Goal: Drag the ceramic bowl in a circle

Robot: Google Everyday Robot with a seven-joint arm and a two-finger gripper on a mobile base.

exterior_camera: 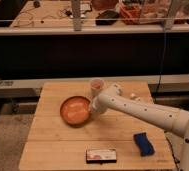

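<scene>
Hand: the hand (pixel 91 110) is down low at the right rim of the ceramic bowl (pixel 73 111), at the end of the white arm (pixel 138 107) reaching in from the right. The wrist hides it, so I cannot tell if it is open, closed or gripping the rim.
Ceramic bowl: upright on the worktop (pixel 50 145), left of centre, about midway between the far and near edges.
Key relation: the bowl lies directly left of the hand, which meets it at its right edge. It is round, so no long axis matters. A circle would likely have to be led from that rim point, with the bowl's centre offset to the left.
Pinkish cup (pixel 96 85): just beyond the bowl's far-right side, close to the wrist, and the likeliest thing to be struck on a far-side sweep.
Blue block (pixel 143 143): near right, well apart.
Flat packet (pixel 101 155): at the near edge, clear of the bowl.
</scene>
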